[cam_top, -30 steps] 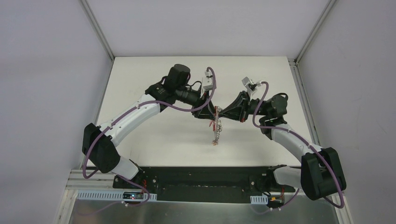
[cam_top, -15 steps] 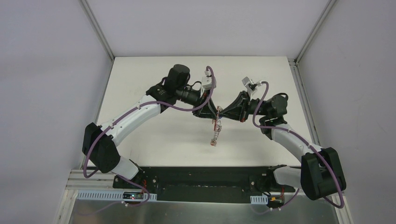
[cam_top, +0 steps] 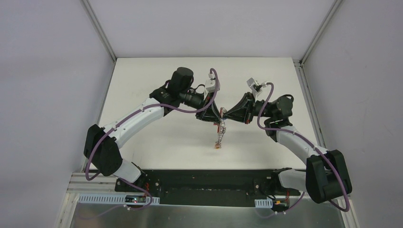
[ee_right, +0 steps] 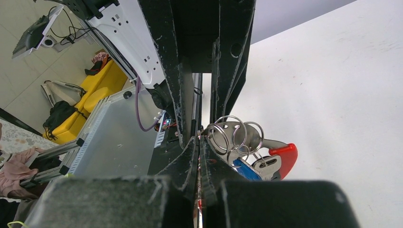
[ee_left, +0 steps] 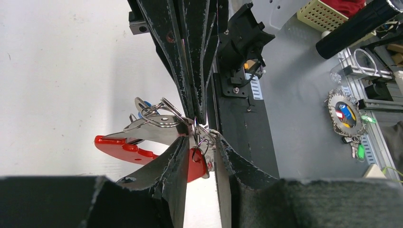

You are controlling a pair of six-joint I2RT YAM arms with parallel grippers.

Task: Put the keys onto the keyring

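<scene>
Both grippers meet tip to tip above the middle of the white table [cam_top: 157, 137]. The keyring [cam_top: 219, 133] hangs below them, its tags dangling. In the left wrist view my left gripper [ee_left: 202, 142] is closing around the grey rings and the red band [ee_left: 121, 145], its fingers still a small gap apart. My right gripper [ee_right: 198, 138] is pressed shut on a thin silver key [ee_right: 197, 214] with a trace of red, mostly hidden. The rings [ee_right: 233, 135], the red band [ee_right: 285, 154] and a blue-headed key [ee_right: 244, 170] sit just right of its tips.
The black base rail [cam_top: 209, 183] runs along the near table edge. Grey walls close the left, right and back sides. Off the table, a second bunch of keys [ee_left: 346, 114] lies on a grey surface.
The hanging bunch has swung slightly to the left. Both grippers stay together at the same spot.
</scene>
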